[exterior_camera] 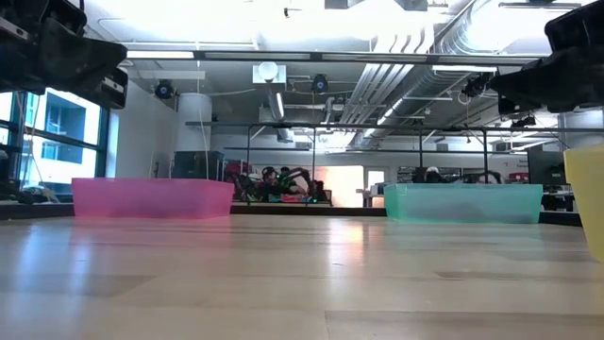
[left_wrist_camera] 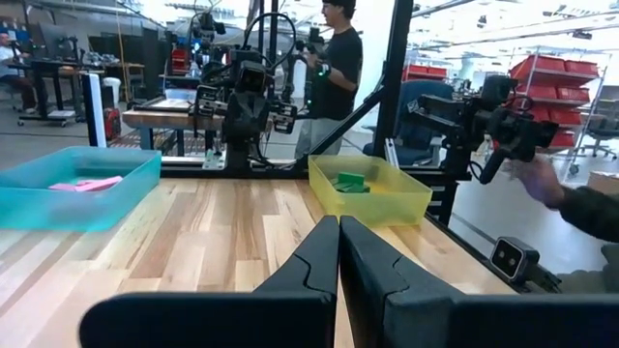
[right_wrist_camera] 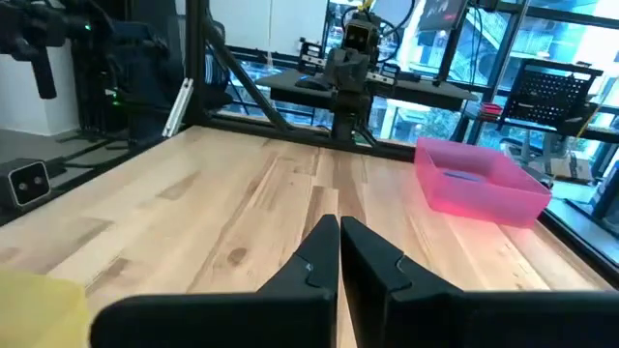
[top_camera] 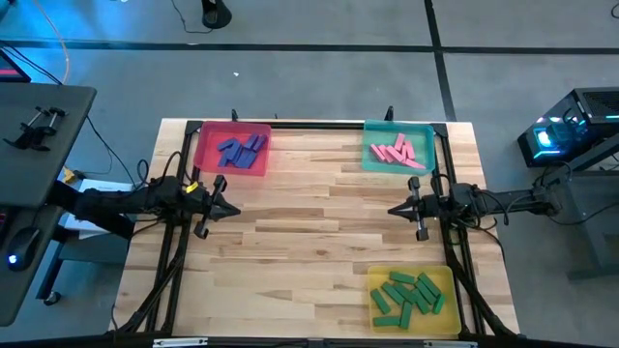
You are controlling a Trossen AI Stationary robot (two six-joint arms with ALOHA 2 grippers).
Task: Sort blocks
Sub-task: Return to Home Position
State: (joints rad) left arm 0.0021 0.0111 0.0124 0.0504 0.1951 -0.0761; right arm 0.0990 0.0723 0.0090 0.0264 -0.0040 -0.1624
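Note:
The blocks lie sorted in three trays. Blue-purple blocks (top_camera: 239, 149) fill the pink tray (top_camera: 205, 155) at the far left. Pink blocks (top_camera: 399, 153) lie in the teal tray (top_camera: 370, 155) at the far right. Green blocks (top_camera: 407, 295) lie in the yellow tray (top_camera: 447, 290) at the near right. My left gripper (top_camera: 235, 210) hovers shut at the table's left side, pointing right (left_wrist_camera: 338, 224). My right gripper (top_camera: 391, 210) hovers shut at the right side, pointing left (right_wrist_camera: 339, 224). Neither holds anything.
Bare wooden tabletop (top_camera: 319, 242) spreads between the two grippers. A black frame rail (top_camera: 309, 125) runs along the far edge. In the left wrist view a person (left_wrist_camera: 334, 58) stands beyond the table and a hand (left_wrist_camera: 542, 181) shows at the right.

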